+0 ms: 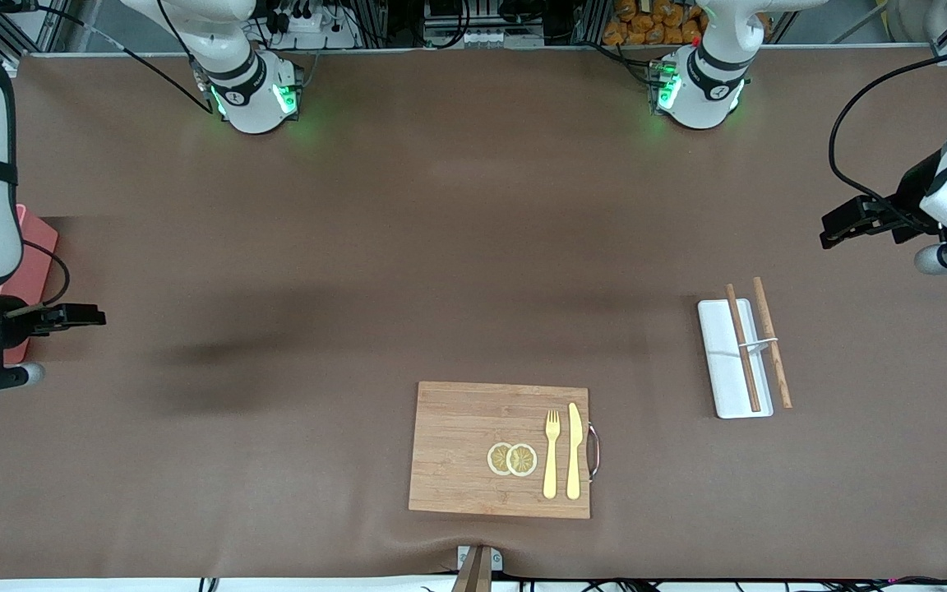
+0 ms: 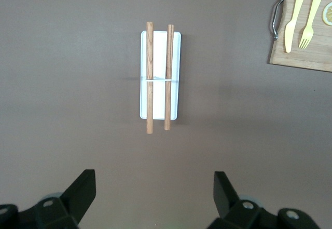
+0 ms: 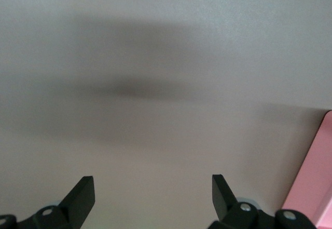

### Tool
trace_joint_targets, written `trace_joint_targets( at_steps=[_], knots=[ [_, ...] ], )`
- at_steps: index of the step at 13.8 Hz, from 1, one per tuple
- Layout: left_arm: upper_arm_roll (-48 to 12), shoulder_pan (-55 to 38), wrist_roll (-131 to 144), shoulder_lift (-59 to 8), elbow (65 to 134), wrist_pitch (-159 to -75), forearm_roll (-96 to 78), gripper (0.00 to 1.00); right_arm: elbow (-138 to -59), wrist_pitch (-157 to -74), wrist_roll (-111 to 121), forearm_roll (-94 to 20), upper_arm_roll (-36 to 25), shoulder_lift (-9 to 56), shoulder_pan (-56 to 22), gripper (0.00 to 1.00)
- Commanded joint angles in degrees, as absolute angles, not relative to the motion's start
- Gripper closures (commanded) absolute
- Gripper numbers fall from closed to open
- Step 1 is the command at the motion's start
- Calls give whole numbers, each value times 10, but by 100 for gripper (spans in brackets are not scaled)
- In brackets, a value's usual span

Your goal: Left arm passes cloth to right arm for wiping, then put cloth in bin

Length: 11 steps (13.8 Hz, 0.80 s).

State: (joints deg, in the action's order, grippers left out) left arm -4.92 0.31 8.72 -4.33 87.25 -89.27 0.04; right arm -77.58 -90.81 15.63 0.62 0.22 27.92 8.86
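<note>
Bin (image 1: 34,255), salmon-pink, lies at the right arm's end of the brown surface (image 1: 441,247), largely hidden beneath the right arm's forearm; in the right wrist view one pink wall shows just beside one finger. Cloth cannot be seen in any view. Right gripper (image 3: 153,192) hangs above bare surface just beside the bin, its two black fingers (image 3: 83,190) spread wide and holding nothing; a soft shadow falls on the surface ahead of it. The right arm enters at the edge of the front view, its white and black forearm running down over the bin and its wrist turned so that the hand points toward the middle of the surface. Left gripper (image 2: 154,192) hangs above bare surface at the left arm's end, fingers likewise spread wide and empty. The left arm's wrist shows at the edge of the front view, raised, with a black cable looping above it. Ahead of the left gripper lies a flat white narrow tray (image 2: 176,73) bearing two brown wooden sticks (image 2: 150,78) laid lengthwise, side by side, their ends overhanging the tray. Farther from that gripper, toward the middle of the surface and nearest the front camera, rests a wooden cutting board (image 1: 457,444) with a metal handle, carrying a yellow fork (image 1: 552,452), a yellow knife (image 1: 575,452) and two lemon slices (image 1: 513,459) that overlap.
</note>
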Motion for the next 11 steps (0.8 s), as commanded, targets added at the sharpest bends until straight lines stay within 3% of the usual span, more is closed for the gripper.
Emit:
trace_joint_targets(
  at_steps=[1, 5, 11],
  knots=[
    [-49, 4, 75, -37, 875, -895, -6, 0, -790, -901, 61, -35, -2, 240, 81, 0],
    [-49, 4, 81, -34, 875, -892, -6, 0, -796, -879, 19, -62, -4, 178, 71, 0],
    [-58, 5, 83, -23, 882, -884, -3, 0, -892, -856, -2, -46, -4, 31, 68, 0]
  ],
)
